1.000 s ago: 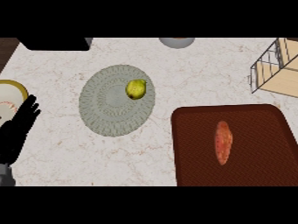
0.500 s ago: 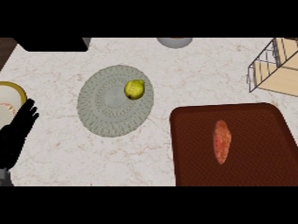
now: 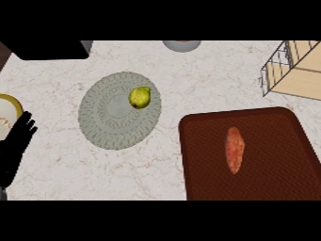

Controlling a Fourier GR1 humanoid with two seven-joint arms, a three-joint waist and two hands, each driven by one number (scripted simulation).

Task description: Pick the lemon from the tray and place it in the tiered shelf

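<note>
Pale marbled counter, grey round mat, dark red tray, wooden tiered shelf at the far right

yellow lemon, grey ringed plate, dark red tray

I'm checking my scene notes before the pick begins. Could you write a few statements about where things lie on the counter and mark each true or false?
1. The lemon lies on the round grey mat. True.
2. The lemon lies on the dark red tray. False: the tray holds only an orange-red elongated vegetable; the lemon is on the mat to its left.
3. The left hand is curled round the lemon. False: it is at the view's left edge, fingers straight, well apart from the lemon.
4. The tiered shelf is at the upper right. True.
5. The right hand is over the tray. False: it is not in view.
</note>
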